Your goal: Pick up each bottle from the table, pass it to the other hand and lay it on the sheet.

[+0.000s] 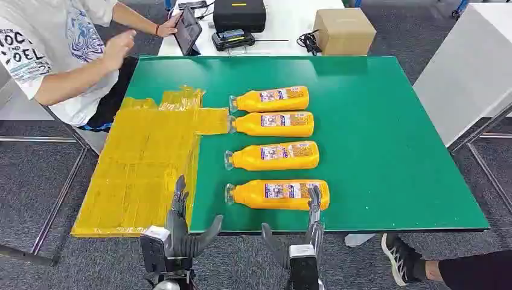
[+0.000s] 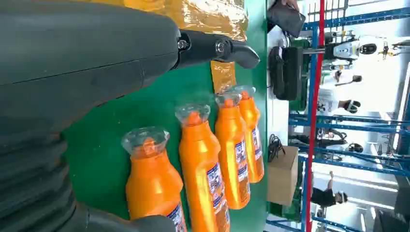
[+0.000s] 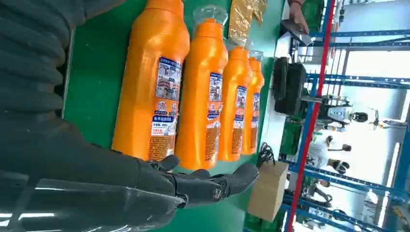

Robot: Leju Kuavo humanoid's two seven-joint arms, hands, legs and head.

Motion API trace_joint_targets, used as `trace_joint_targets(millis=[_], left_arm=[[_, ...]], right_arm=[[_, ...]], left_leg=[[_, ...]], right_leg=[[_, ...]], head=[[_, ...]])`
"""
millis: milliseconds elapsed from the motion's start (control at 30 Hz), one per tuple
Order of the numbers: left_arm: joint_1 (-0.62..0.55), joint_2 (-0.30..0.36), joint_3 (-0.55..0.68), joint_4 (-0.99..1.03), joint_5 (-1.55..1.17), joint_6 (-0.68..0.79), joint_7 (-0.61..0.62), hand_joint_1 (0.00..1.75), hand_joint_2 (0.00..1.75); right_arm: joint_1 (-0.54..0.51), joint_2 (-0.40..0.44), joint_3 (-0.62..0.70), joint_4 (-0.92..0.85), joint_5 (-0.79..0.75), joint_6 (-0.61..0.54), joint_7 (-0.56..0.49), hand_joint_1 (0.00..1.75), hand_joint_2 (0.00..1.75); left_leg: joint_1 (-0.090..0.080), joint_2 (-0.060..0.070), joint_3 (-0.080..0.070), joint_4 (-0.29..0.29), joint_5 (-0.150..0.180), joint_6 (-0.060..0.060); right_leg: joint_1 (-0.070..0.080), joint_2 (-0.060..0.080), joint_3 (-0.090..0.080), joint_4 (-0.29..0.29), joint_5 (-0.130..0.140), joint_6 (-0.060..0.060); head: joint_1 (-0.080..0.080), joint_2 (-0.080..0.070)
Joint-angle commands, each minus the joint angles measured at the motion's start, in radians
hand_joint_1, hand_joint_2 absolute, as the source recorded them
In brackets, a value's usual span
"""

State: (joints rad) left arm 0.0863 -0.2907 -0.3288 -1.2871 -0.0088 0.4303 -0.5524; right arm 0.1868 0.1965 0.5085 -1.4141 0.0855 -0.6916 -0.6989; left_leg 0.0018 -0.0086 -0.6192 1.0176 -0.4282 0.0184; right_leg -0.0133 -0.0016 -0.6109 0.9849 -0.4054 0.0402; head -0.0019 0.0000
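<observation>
A green table (image 1: 392, 151) takes up most of the head view, with a white table (image 1: 284, 27) butted against its far edge. A crinkled yellow plastic sheet (image 1: 142, 169) covers the green table's left part and overhangs its near-left edge; one strip of it reaches toward the necks of the far bottles.

Four orange bottles lie on their sides in a column on the bare green surface, just right of the sheet, clear caps pointing toward it and labels facing up. The nearest bottle (image 1: 279, 194) lies close to the table's front edge, then comes the second bottle (image 1: 275, 156), the third bottle (image 1: 273, 124) and the farthest bottle (image 1: 272, 99). They lie roughly parallel, near one another but apart. None is on the sheet.

A person (image 1: 57, 54) in a white printed shirt stands at the far left corner, one hand on a tablet (image 1: 188, 30). On the white table sit a black case (image 1: 240, 15) and a cardboard box (image 1: 344, 30). A sneakered foot (image 1: 400, 257) shows on the floor at the near right.

The left hand (image 1: 181, 226) hangs at the front edge by the sheet's near corner, fingers spread, holding nothing. The right hand (image 1: 305, 232) is raised at the front edge just before the nearest bottle's base, fingers apart and empty; whether a fingertip touches the bottle cannot be told.
</observation>
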Motion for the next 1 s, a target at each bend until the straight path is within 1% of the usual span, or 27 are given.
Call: trace_joint_targets(millis=[33, 100, 200, 267, 300, 367, 400, 500, 533, 600, 633, 700, 733, 767, 800, 833, 900, 933, 967, 1000], left_arm=[[-0.002, -0.01, 0.004, 0.039, 0.005, 0.0, 0.002, 0.0, 1.75], [-0.002, -0.01, 0.004, 0.039, 0.005, 0.0, 0.002, 0.0, 1.75], [-0.002, -0.01, 0.004, 0.039, 0.005, 0.0, 0.002, 0.0, 1.75], [-0.003, -0.009, 0.002, 0.043, 0.004, 0.0, 0.002, 0.0, 1.75], [-0.004, -0.008, -0.001, 0.045, 0.001, -0.002, 0.001, 0.0, 1.75], [-0.004, -0.008, -0.001, 0.045, 0.001, -0.002, 0.001, 0.0, 1.75], [-0.004, -0.008, -0.001, 0.045, 0.001, -0.002, 0.001, 0.0, 1.75], [-0.004, -0.008, -0.001, 0.045, 0.001, -0.002, 0.001, 0.0, 1.75], [-0.004, -0.008, -0.001, 0.045, 0.001, -0.002, 0.001, 0.0, 1.75], [-0.004, -0.008, -0.001, 0.045, 0.001, -0.002, 0.001, 0.0, 1.75], [-0.004, -0.008, -0.001, 0.045, 0.001, -0.002, 0.001, 0.0, 1.75], [-0.004, -0.008, -0.004, 0.047, 0.001, -0.003, 0.002, 0.0, 1.75], [-0.003, -0.008, -0.005, 0.048, 0.0, -0.003, 0.002, 0.0, 1.75], [-0.003, -0.008, -0.005, 0.048, 0.0, -0.002, 0.002, 0.0, 1.75], [-0.003, -0.008, -0.005, 0.048, 0.0, -0.001, 0.002, 0.0, 1.75], [-0.003, -0.008, -0.005, 0.048, 0.0, -0.001, 0.002, 0.0, 1.75], [-0.006, -0.005, -0.002, 0.041, -0.002, -0.005, 0.003, 0.0, 1.75], [-0.01, -0.003, -0.002, 0.045, -0.004, -0.012, 0.006, 0.0, 1.75], [-0.011, -0.003, -0.003, 0.047, -0.005, -0.016, 0.007, 0.0, 1.75], [-0.012, -0.002, -0.004, 0.051, -0.003, -0.026, 0.011, 0.0, 1.75]], right_arm=[[-0.012, -0.011, 0.02, 0.04, -0.004, -0.007, 0.001, 0.0, 1.75], [-0.012, -0.011, 0.02, 0.04, -0.004, -0.007, 0.001, 0.0, 1.75], [-0.012, -0.011, 0.02, 0.04, -0.004, -0.007, 0.001, 0.0, 1.75], [-0.02, -0.012, 0.022, 0.058, -0.006, -0.007, 0.002, 0.0, 1.75], [-0.021, -0.01, 0.021, 0.062, -0.009, -0.007, 0.002, 0.0, 1.75], [-0.021, -0.01, 0.021, 0.062, -0.009, -0.007, 0.002, 0.0, 1.75], [-0.021, -0.01, 0.021, 0.062, -0.009, -0.007, 0.002, 0.0, 1.75], [-0.021, -0.01, 0.021, 0.062, -0.009, -0.007, 0.002, 0.0, 1.75], [-0.021, -0.01, 0.021, 0.062, -0.009, -0.007, 0.002, 0.0, 1.75], [-0.021, -0.01, 0.021, 0.062, -0.009, -0.007, 0.002, 0.0, 1.75], [-0.021, -0.01, 0.021, 0.062, -0.009, -0.007, 0.002, 0.0, 1.75], [-0.02, -0.009, 0.02, 0.061, -0.01, -0.007, 0.002, 0.0, 1.75], [-0.02, -0.01, 0.02, 0.061, -0.011, -0.007, 0.001, 0.0, 1.75], [-0.019, -0.009, 0.019, 0.06, -0.012, -0.007, 0.001, 0.0, 1.75], [-0.02, -0.009, 0.019, 0.06, -0.013, -0.007, 0.001, 0.0, 1.75], [-0.02, -0.009, 0.019, 0.06, -0.013, -0.007, 0.001, 0.0, 1.75], [-0.024, -0.012, 0.016, 0.061, 0.062, -0.007, 0.001, 0.0, 1.75], [-0.017, -0.001, -0.013, 0.05, 0.133, -0.007, 0.001, 0.0, 1.75], [-0.02, -0.005, -0.016, 0.04, 0.137, -0.007, 0.005, 0.0, 1.75], [-0.021, -0.008, -0.03, 0.029, 0.177, -0.007, 0.028, 0.0, 1.75]], left_leg=[[0.001, 0.001, 0.007, -0.001, -0.003, -0.001], [0.0, 0.001, 0.004, -0.001, -0.001, -0.001], [0.001, 0.001, 0.007, -0.001, -0.003, -0.001], [0.0, 0.001, 0.004, -0.001, -0.001, 0.0], [0.0, 0.001, 0.007, -0.002, -0.003, -0.001], [0.0, 0.001, 0.003, -0.001, -0.001, 0.0], [0.0, 0.001, 0.006, -0.001, -0.002, -0.001], [0.0, 0.001, 0.003, -0.001, -0.001, 0.0], [0.0, 0.001, 0.006, -0.002, -0.002, -0.001], [0.0, 0.001, 0.003, -0.001, -0.001, 0.0], [0.0, 0.001, 0.006, -0.001, -0.002, -0.001], [0.0, 0.001, 0.004, -0.001, -0.001, -0.001], [0.0, 0.002, 0.007, -0.001, -0.003, -0.001], [0.0, 0.001, 0.005, -0.001, -0.002, -0.001], [0.001, 0.002, 0.007, -0.001, -0.003, -0.001], [0.0, 0.001, 0.004, -0.001, -0.001, -0.001], [0.0, 0.001, 0.005, -0.002, -0.002, -0.001], [0.0, 0.001, 0.004, -0.001, -0.001, 0.0], [0.0, 0.001, 0.006, -0.001, -0.002, -0.001], [0.0, 0.001, 0.005, -0.001, -0.002, -0.001]], right_leg=[[0.001, 0.001, 0.007, -0.001, -0.002, -0.001], [0.0, 0.0, 0.004, -0.001, -0.001, -0.001], [0.001, 0.001, 0.007, -0.002, -0.002, -0.001], [0.0, 0.0, 0.004, -0.001, -0.001, -0.001], [0.001, 0.001, 0.007, -0.002, -0.002, -0.002], [0.0, 0.0, 0.003, -0.001, -0.001, -0.001], [0.001, 0.001, 0.006, -0.002, -0.002, -0.001], [0.0, 0.0, 0.003, -0.001, 0.0, -0.001], [0.0, 0.001, 0.005, -0.002, -0.001, -0.001], [0.0, 0.0, 0.002, -0.001, -0.001, -0.001], [0.0, 0.001, 0.006, -0.001, -0.002, -0.001], [0.0, 0.001, 0.004, -0.001, -0.001, -0.001], [0.001, 0.001, 0.006, -0.002, -0.002, -0.002], [0.0, 0.001, 0.004, -0.001, -0.001, -0.001], [0.001, 0.001, 0.007, -0.001, -0.002, -0.002], [0.0, 0.0, 0.004, -0.001, -0.001, -0.001], [0.0, 0.001, 0.005, -0.002, -0.001, -0.001], [0.0, 0.001, 0.003, -0.001, -0.001, -0.001], [0.001, 0.001, 0.006, -0.002, -0.002, -0.001], [0.0, 0.0, 0.005, -0.001, -0.001, -0.001]], head=[[0.0, 0.0], [0.0, 0.0], [0.0, 0.0], [0.0, 0.0], [0.0, 0.0], [0.0, 0.0], [0.0, 0.0], [0.0, 0.0], [0.0, 0.0], [0.0, 0.0], [0.0, 0.0], [0.0, 0.0], [0.0, 0.0], [0.0, 0.0], [0.0, 0.0], [0.0, 0.0], [0.0, 0.0], [0.0, 0.0], [0.0, 0.0], [0.0, 0.0]])
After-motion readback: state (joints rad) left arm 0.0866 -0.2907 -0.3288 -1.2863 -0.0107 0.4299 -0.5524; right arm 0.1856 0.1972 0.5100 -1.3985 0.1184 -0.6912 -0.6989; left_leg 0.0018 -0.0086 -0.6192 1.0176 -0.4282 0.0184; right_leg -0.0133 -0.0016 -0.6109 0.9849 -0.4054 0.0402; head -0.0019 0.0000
